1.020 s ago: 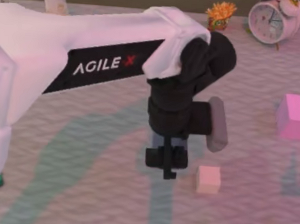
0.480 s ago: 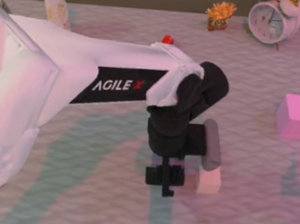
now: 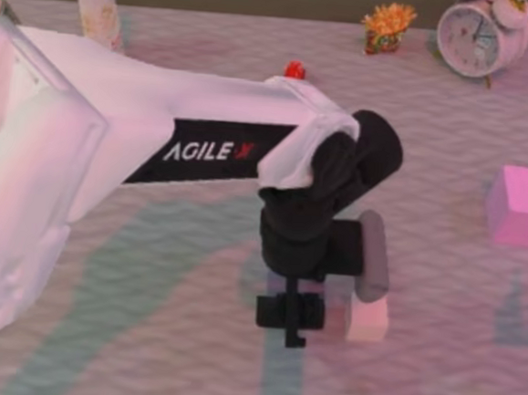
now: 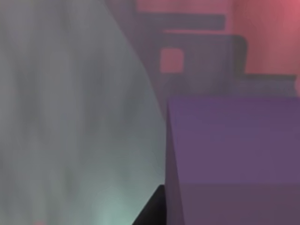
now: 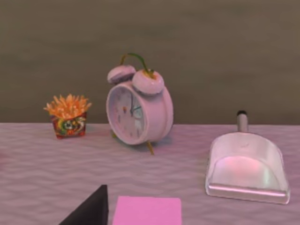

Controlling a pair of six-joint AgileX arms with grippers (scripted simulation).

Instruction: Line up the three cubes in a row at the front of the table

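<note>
Three cubes are in play, two seen clearly in the top view. Small pale pink cube (image 3: 367,318) is sat near the front middle of the table (image 3: 145,316), just right of the left gripper (image 3: 291,311) and partly tucked under the wrist. Larger bright pink cube (image 3: 522,206) is found well apart at the right edge, further back; its top edge is also caught in the right wrist view. Purple cube (image 4: 234,159) is shown only in the left wrist view, very close to the camera, apparently right at the gripper; in the top view it is hidden by the arm. Grasped or released cannot be told for the left fingers. Right arm is out of the top view, judged parked near the bright pink cube, jaw state not shown. Key relation: pale pink cube lies directly right of the left gripper, so the purple one is judged to be set beside it. Alarm clock (image 5: 138,110), fries toy (image 5: 69,116) and scoop (image 5: 247,168) are at the back.
</note>
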